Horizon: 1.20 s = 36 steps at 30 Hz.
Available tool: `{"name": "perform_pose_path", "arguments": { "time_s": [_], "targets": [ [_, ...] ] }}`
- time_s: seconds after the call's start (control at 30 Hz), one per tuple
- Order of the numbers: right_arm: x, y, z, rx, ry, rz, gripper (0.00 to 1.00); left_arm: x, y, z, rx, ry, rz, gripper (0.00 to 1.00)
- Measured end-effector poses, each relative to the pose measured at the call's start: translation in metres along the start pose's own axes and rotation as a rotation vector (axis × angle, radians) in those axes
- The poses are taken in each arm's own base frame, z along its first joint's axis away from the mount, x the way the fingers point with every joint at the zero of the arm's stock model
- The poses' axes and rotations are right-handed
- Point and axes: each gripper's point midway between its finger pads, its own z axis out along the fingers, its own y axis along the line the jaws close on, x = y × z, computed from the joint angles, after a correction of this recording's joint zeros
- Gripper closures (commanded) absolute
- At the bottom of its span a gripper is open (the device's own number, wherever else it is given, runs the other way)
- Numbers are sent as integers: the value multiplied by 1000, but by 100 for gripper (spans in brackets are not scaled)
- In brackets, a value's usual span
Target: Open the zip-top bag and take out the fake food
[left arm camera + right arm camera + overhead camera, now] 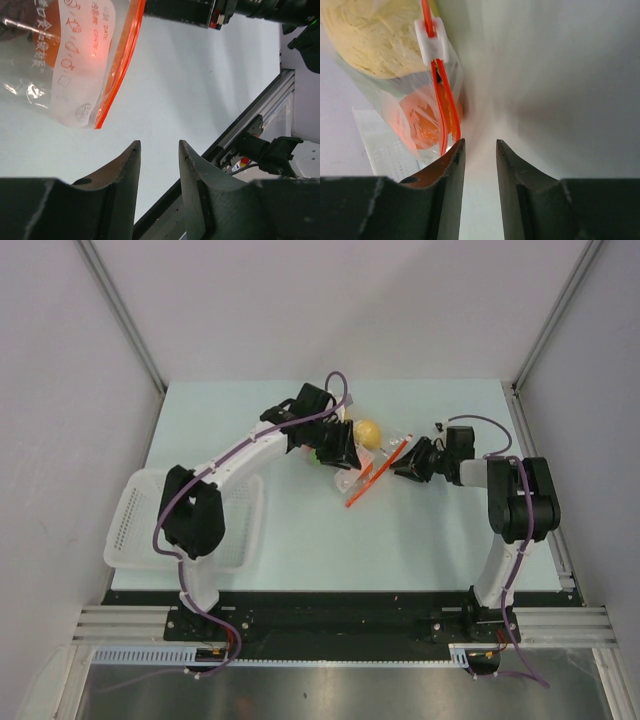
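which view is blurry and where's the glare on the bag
Right wrist: the yellow fake food and the zip-top bag sit close and soft, the table behind washed out. Left wrist: white glints on the bag's plastic. Top external: even light, all sharp.

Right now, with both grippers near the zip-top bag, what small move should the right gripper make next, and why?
Probably shift the right gripper slightly sideways toward the zip-top bag before closing. In its wrist view the jaws stand apart with nothing between them, and the orange zip strip ends beside one fingertip, not in the gap. The fake food is inside the bag.
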Motion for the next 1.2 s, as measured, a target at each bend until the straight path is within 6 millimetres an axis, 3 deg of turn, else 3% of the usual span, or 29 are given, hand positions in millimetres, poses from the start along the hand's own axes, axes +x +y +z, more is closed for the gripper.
{"name": "perform_pose_path", "arguments": {
  "time_s": [0.33, 0.63, 0.9, 1.2],
  "targets": [
    [6, 20, 18, -75, 0, -32, 64, 4, 0, -11, -18, 1, 28, 59],
    [27, 23, 34, -85, 50, -1, 60, 6, 2, -12, -24, 9, 36, 59],
    [41, 25, 20, -66, 71, 5, 56, 15, 8, -11, -42, 34, 33, 59],
    [37, 33, 15, -86, 51, -5, 55, 15, 8, -11, -43, 35, 32, 59]
  ]
}}
